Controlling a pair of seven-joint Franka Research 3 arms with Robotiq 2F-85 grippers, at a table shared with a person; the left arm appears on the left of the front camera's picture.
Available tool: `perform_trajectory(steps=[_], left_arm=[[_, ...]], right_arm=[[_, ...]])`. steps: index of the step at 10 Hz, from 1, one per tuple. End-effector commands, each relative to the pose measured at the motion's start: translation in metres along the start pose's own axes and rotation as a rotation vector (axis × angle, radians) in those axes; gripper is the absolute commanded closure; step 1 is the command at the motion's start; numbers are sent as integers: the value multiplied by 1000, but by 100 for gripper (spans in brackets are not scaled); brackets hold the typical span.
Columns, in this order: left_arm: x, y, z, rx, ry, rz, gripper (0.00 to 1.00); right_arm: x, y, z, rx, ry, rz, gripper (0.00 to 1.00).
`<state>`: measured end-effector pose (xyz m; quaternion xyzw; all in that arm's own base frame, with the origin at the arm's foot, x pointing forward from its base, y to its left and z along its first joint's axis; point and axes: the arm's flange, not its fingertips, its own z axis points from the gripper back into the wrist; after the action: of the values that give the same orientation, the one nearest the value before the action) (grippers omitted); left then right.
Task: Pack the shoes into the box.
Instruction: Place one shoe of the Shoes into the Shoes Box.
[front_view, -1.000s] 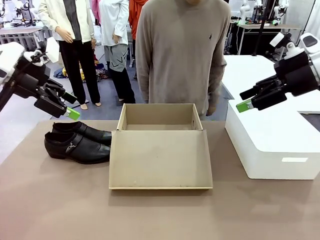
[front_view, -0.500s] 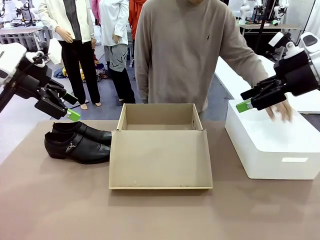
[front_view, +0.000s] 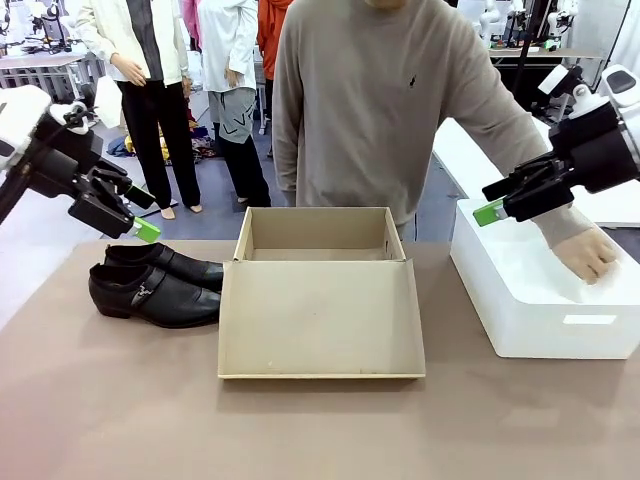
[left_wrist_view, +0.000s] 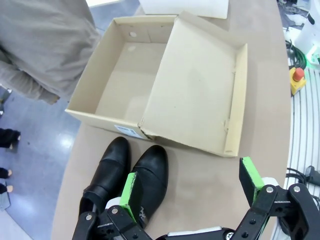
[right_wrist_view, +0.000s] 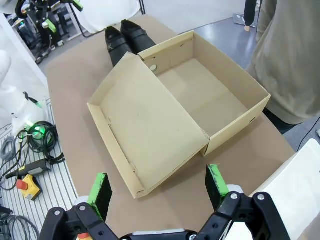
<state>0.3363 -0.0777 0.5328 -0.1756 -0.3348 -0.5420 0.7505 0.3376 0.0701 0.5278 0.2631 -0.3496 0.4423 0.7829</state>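
Observation:
The two black shoes (front_view: 152, 284) lie side by side on the brown table, left of the box, toes pointing right. The box (front_view: 318, 236) stands open and empty at the table's middle, its lid (front_view: 320, 318) folded flat toward me. My left gripper (front_view: 143, 212) hangs open in the air just above and left of the shoes. Off to the right, my right gripper (front_view: 490, 200) is open above the white block. In the left wrist view the shoes (left_wrist_view: 131, 176) lie below the box (left_wrist_view: 131, 75), around the left one of my open fingers (left_wrist_view: 131, 186). The right wrist view has the box (right_wrist_view: 212, 95) and the shoes (right_wrist_view: 122, 36) beyond it.
A large white block (front_view: 530, 300) sits at the table's right, with a person's hand (front_view: 588, 255) resting on it under my right gripper. The person (front_view: 370, 110) stands right behind the box. Bare tabletop (front_view: 300, 430) lies in front of the lid.
The person's arm has reached out to the right and the hand has come down onto the white block. Neither arm nor the shoes or box have moved.

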Motion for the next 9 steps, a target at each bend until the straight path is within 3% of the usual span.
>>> perform_trajectory(steps=[1,5,9], left_arm=[[0,3,0,-13,-15,-17,0],[0,0,0,0,1,-1,0],[21,58,5,-110,246,-151,0]], right_arm=[[2,-6,-1,13,-22,31,0],[2,-6,-1,13,-22,31,0],[2,-6,-1,13,-22,31,0]])
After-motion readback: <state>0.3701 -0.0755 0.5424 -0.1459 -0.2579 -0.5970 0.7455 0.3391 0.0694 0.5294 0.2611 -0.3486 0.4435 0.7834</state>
